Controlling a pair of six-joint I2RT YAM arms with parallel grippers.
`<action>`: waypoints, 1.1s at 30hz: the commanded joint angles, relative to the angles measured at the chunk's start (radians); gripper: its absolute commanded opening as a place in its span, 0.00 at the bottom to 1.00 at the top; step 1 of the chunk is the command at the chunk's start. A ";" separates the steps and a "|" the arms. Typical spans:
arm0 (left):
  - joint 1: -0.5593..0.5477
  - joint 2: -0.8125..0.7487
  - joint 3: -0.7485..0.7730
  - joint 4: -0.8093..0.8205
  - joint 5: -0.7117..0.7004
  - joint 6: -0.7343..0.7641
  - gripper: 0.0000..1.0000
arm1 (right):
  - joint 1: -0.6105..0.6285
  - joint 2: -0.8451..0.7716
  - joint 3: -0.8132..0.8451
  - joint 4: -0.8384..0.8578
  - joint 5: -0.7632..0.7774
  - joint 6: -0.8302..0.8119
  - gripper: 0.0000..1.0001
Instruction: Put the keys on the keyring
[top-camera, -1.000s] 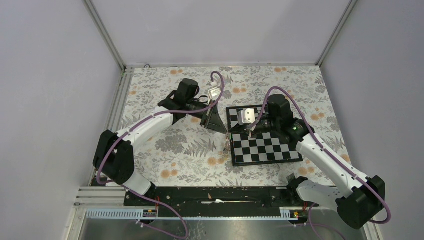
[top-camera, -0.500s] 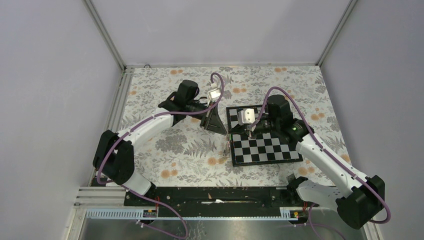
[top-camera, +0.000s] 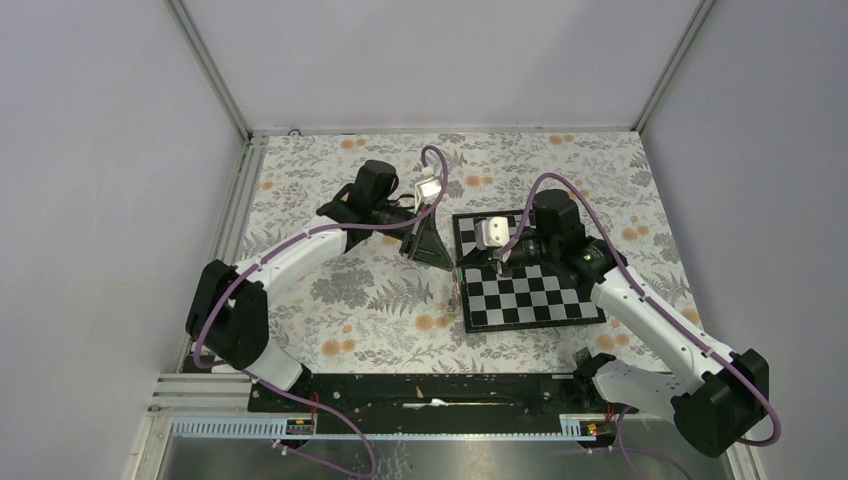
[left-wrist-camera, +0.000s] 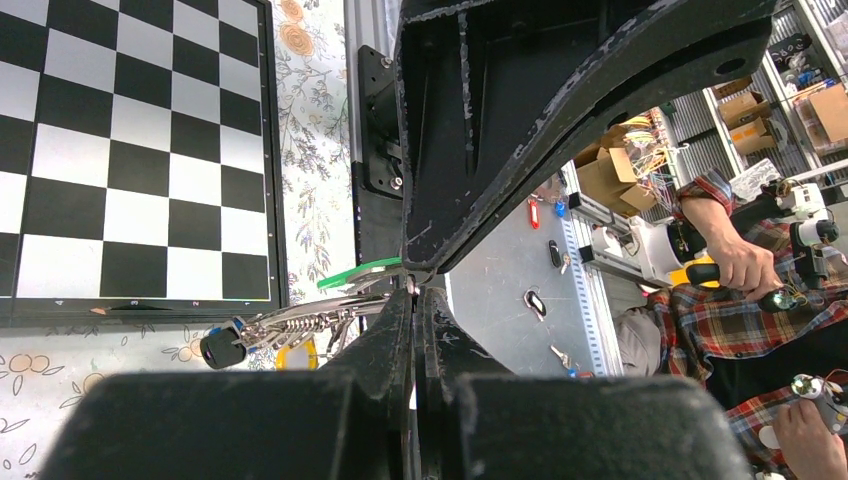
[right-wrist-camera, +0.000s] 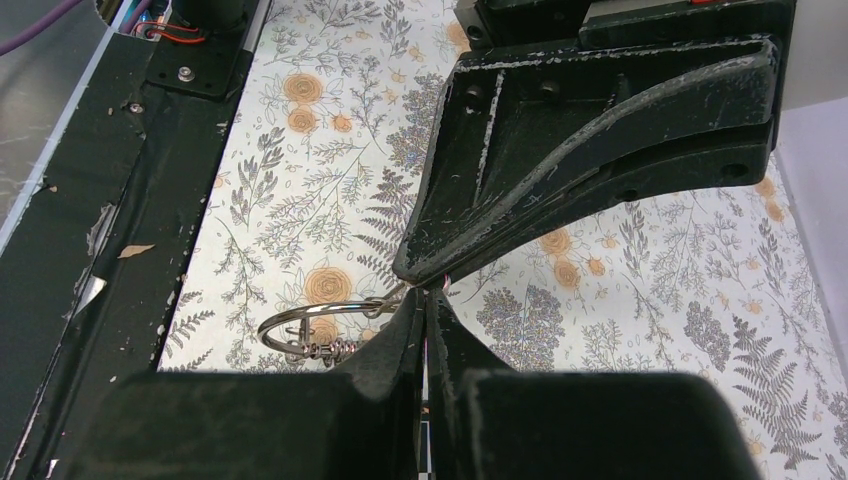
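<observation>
My left gripper (top-camera: 450, 263) is shut at the chessboard's left edge. In the left wrist view its tips (left-wrist-camera: 413, 288) pinch the blade end of the green-headed key (left-wrist-camera: 360, 275). Just below hangs the keyring (left-wrist-camera: 300, 322), with a black head (left-wrist-camera: 222, 347) and a yellow head (left-wrist-camera: 297, 355). My right gripper (top-camera: 493, 267) is also shut. In the right wrist view its tips (right-wrist-camera: 425, 292) hold the silvery keyring (right-wrist-camera: 310, 325) by a small loop, above the floral cloth. From above, the bunch (top-camera: 457, 290) dangles between the two grippers.
The black-and-white chessboard (top-camera: 540, 300) lies under my right arm and also shows in the left wrist view (left-wrist-camera: 120, 150). A black rail (top-camera: 430, 390) runs along the near edge. Grey walls enclose the floral cloth (top-camera: 340, 300).
The left wrist barely moved between the first two frames. Both grippers stay shut at the same spot, and the bunch hangs where it did.
</observation>
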 joint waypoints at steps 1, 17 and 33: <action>-0.019 -0.059 -0.004 0.077 0.103 -0.011 0.00 | 0.010 0.009 -0.003 0.063 0.010 0.000 0.00; -0.021 -0.078 -0.041 0.134 0.139 -0.035 0.00 | 0.010 0.015 -0.022 0.129 0.018 0.047 0.00; -0.014 -0.123 -0.183 0.669 0.156 -0.437 0.00 | 0.007 0.012 -0.080 0.226 0.009 0.041 0.00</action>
